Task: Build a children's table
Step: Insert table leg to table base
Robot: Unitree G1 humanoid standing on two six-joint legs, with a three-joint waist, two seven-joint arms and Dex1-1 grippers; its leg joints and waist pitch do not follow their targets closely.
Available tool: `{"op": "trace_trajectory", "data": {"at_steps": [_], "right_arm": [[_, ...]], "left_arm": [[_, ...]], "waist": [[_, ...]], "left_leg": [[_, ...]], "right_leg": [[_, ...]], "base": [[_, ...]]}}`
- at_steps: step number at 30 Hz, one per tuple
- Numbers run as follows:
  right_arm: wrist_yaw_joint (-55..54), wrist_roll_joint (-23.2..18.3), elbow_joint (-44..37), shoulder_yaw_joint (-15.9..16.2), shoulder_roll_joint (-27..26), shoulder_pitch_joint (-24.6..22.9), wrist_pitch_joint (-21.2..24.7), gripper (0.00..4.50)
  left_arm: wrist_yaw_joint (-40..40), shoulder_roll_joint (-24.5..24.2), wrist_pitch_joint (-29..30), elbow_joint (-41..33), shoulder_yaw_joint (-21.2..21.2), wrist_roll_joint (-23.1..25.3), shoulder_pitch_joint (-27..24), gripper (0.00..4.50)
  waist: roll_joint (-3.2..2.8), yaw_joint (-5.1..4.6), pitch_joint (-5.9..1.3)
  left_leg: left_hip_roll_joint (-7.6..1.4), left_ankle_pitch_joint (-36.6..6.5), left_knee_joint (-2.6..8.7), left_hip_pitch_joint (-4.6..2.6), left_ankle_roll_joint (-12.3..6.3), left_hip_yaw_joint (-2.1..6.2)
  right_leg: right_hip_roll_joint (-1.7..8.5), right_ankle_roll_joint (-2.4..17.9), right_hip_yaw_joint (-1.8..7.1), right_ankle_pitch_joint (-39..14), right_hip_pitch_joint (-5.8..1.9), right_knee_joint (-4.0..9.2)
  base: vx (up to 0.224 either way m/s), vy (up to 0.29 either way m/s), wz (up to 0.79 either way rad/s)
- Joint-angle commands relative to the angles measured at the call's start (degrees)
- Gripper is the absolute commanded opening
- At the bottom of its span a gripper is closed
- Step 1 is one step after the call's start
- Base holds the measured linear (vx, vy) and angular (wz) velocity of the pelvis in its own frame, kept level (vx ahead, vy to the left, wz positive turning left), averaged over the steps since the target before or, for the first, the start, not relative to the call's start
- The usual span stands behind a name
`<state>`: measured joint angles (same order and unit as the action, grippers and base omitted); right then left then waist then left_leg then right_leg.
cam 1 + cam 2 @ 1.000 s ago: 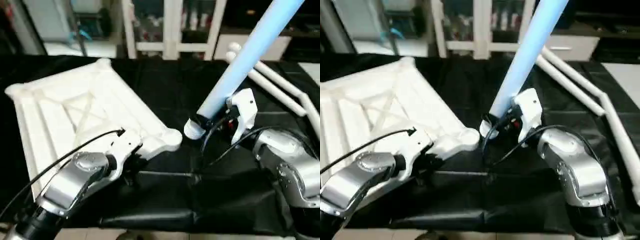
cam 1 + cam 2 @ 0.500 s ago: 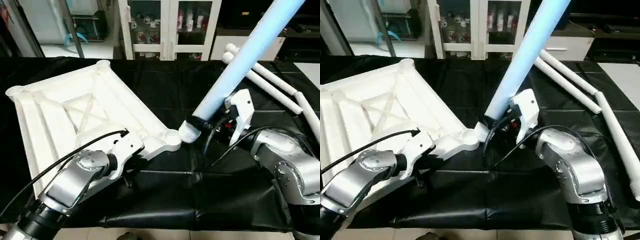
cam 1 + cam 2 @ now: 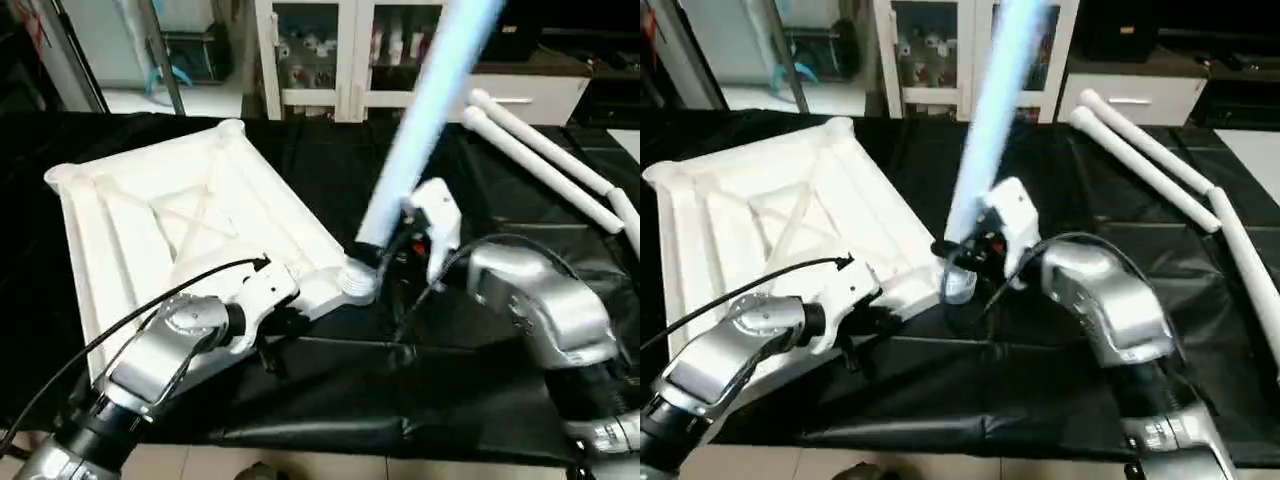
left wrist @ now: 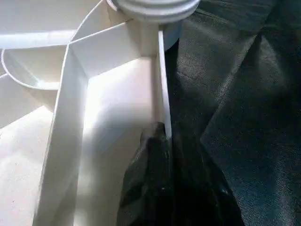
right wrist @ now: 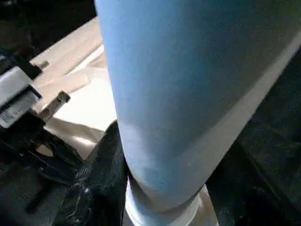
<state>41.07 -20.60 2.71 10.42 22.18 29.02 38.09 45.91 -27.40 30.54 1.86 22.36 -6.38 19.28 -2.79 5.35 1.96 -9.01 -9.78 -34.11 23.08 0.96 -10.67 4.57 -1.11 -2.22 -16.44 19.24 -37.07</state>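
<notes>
Seating first leg [image 3: 420, 130] over near corner socket [image 3: 356, 283] of upturned tabletop [image 3: 170, 230], right jaws clamped around its base, left jaws pinched on tabletop rim. Not yet seated, judging by tilt; three legs [image 3: 540, 160] waiting on counter [image 3: 330, 380].

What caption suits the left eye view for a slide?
Right claw sets a white table leg onto the upturned tabletop's corner socket while the left claw pinches the tabletop's rim.

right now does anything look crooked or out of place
The leg in the right gripper leans instead of standing square over the tabletop corner socket. Three spare legs lie behind on the black table.
</notes>
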Motion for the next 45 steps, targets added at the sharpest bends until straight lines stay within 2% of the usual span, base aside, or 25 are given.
{"op": "trace_trajectory", "data": {"at_steps": [1, 2, 3, 4, 5, 6, 12, 16, 19, 22, 26, 34, 43, 45], "right_arm": [[0.6, 1.0, 0.7, 0.4, 0.3, 1.0, -0.6, 1.84], [0.9, 1.5, 2.1, 0.9, 0.8, 1.8, -0.7, 1.84], [1.3, 1.8, 2.8, 1.1, 1.1, 2.3, -0.8, 1.84], [1.4, 1.9, 3.1, 1.2, 1.2, 2.5, -0.8, 1.84], [1.8, 2.2, 3.9, 1.3, 1.4, 2.9, -0.8, 1.84], [2.0, 2.8, 4.9, 1.3, 1.8, 3.3, -1.1, 1.84], [3.2, 2.9, 7.1, 0.9, 2.2, 4.3, -0.6, 1.84], [5.2, 2.6, 6.8, 2.4, 3.8, 3.8, 2.4, 1.84], [5.9, 3.9, 7.0, 3.9, 4.7, 3.3, 2.6, 1.84], [5.5, 4.4, 8.0, 4.0, 4.7, 3.5, 3.1, 1.84], [6.2, 3.8, 8.8, 3.2, 4.5, 4.4, 4.3, 1.84], [4.7, 0.7, 13.3, -1.4, 1.0, 4.0, 4.4, 1.84], [1.4, -0.9, 15.7, -7.4, -0.9, 0.1, 1.5, 1.84], [0.8, -0.4, 15.2, -7.7, -0.9, -1.3, 0.4, 1.84]], "left_arm": [[2.1, 1.4, -4.1, -0.1, 0.5, -1.7, 0.5, 0.0], [2.9, 1.1, -4.6, 0.0, 0.6, -1.5, 0.5, 0.0], [3.3, 0.9, -5.0, 0.0, 0.6, -1.4, 0.5, 0.0], [3.5, 0.9, -5.1, 0.1, 0.6, -1.3, 0.5, 0.0], [3.8, 0.9, -5.6, 0.2, 0.4, -1.3, 0.4, 0.0], [4.4, 0.8, -6.4, 0.3, 0.4, -1.4, 0.3, 0.0], [5.1, 0.7, -7.3, 0.9, 0.5, -0.7, 0.6, 0.0], [5.4, 0.9, -7.9, 1.6, 0.4, -0.1, 0.9, 0.0], [5.5, 1.1, -8.4, 2.3, 0.5, 0.3, 1.2, 0.0], [5.6, 1.3, -8.6, 2.5, 0.5, 0.4, 1.3, 0.0], [6.1, 1.6, -9.0, 3.0, 0.5, 1.0, 1.5, 0.0], [6.4, 2.1, -9.4, 3.2, 0.4, 1.3, 1.4, 0.0], [6.2, 2.2, -9.4, 2.7, -0.3, 1.5, 0.8, 0.0], [6.2, 2.2, -9.3, 2.6, -0.4, 1.5, 0.7, 0.0]], "waist": [[1.44, -0.46, -2.86], [2.11, -0.45, -2.81], [1.77, -0.32, -2.85], [2.03, -0.39, -2.81], [1.89, -0.33, -2.82], [2.09, -0.37, -2.77], [2.19, -0.47, -2.73], [2.31, -0.36, -2.66], [2.49, -0.27, -2.66], [2.43, -0.26, -2.57], [2.5, -0.25, -2.54], [2.65, -0.32, -2.6], [2.55, -0.39, -2.47], [2.51, -0.4, -2.4]], "left_leg": [[-4.18, -7.0, 3.94, -2.12, -0.87, 1.64], [-4.17, -6.9, 3.94, -2.06, -1.13, 1.5], [-4.19, -6.5, 3.92, -1.99, -1.37, 1.59], [-4.22, -6.4, 3.92, -2.01, -1.44, 1.5], [-4.23, -6.7, 3.9, -2.08, -1.42, 1.48], [-4.25, -6.8, 3.92, -2.03, -1.46, 1.44], [-4.3, -7.6, 4.0, -2.09, -1.15, 1.22], [-4.35, -7.4, 4.01, -2.07, -1.26, 1.14], [-4.4, -7.6, 4.01, -2.04, -1.09, 1.08], [-4.45, -8.9, 4.15, -2.18, -0.61, 1.08], [-4.53, -9.7, 4.24, -2.23, -0.09, 1.1], [-4.4, -9.6, 4.25, -2.11, -0.16, 1.01], [-4.54, -11.2, 4.58, -2.18, 0.65, 1.09], [-4.58, -12.2, 4.66, -2.22, 1.04, 1.12]], "right_leg": [[4.05, 11.2, 2.26, 1.2, 0.05, 4.62], [4.06, 11.1, 2.29, 1.2, 0.02, 4.73], [4.27, 11.0, 2.23, 0.8, -0.06, 4.63], [4.18, 11.0, 2.22, 0.5, 0.02, 4.7], [4.19, 11.0, 2.23, 0.2, 0.11, 4.67], [4.19, 11.0, 2.22, -0.1, 0.11, 4.72], [4.21, 11.0, 2.24, -1.1, 0.25, 4.79], [4.27, 11.0, 2.27, -1.1, 0.21, 4.86], [4.41, 10.9, 2.26, -1.3, 0.17, 4.83], [4.46, 11.0, 2.29, -3.3, 0.33, 5.04], [4.58, 11.1, 2.35, -4.0, 0.39, 5.16], [4.59, 11.6, 2.26, -3.2, 0.43, 5.03], [4.66, 11.0, 2.33, -5.4, 0.6, 5.33], [4.72, 10.8, 2.35, -6.5, 0.68, 5.5]], "base": [[0.0, 0.0, 0.0], [0.0, 0.0, 0.0], [0.0, 0.0, 0.0], [0.0, 0.0, 0.0], [0.0, 0.0, 0.0], [0.0, 0.0, 0.0], [0.0, 0.0, 0.0], [0.0, 0.0, 0.0], [0.0, 0.0, 0.0], [0.0, 0.0, 0.0], [0.0, 0.0, 0.0], [0.0, 0.0, 0.0], [0.0, 0.0, 0.0], [0.0, 0.0, 0.0]]}}
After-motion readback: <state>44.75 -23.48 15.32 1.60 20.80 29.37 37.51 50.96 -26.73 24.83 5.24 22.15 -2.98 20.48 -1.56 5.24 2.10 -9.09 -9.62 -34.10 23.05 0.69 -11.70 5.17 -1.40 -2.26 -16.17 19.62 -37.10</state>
